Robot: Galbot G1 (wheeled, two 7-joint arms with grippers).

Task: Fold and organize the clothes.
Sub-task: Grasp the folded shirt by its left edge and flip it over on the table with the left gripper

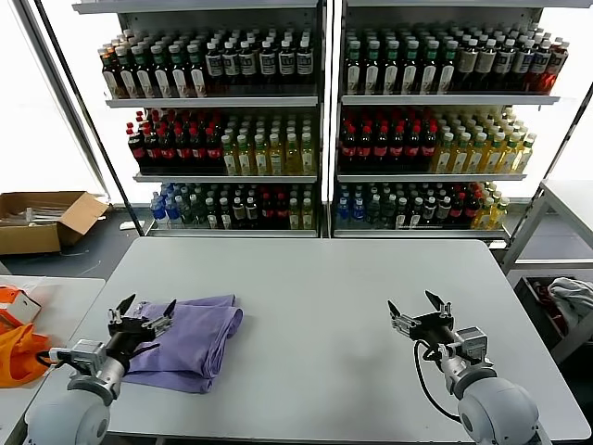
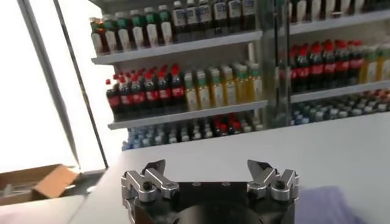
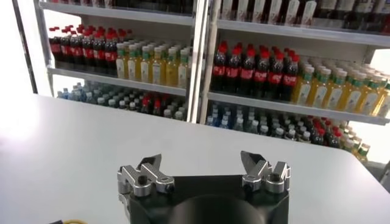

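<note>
Two tall shelving units (image 1: 324,120) packed with bottled drinks, red-labelled colas, yellow and dark bottles among them, fill the background; no brand name can be read on any label. In front stands a grey table (image 1: 352,306), and on its left part lies the lavender T-shirt (image 1: 190,338), folded into a compact, roughly rectangular stack with its edges slightly uneven; no print or neck label shows. The left gripper (image 1: 144,313) hovers at the shirt's left edge, its fingers spread wide and holding nothing, a corner of purple cloth visible beside it in the left wrist view. The right gripper (image 1: 417,311) sits well apart over bare table on the right, fingers likewise spread and empty. To the far left, a cardboard box (image 1: 42,218) rests on the floor, and an orange bag (image 1: 18,352) lies on a neighbouring surface.
</note>
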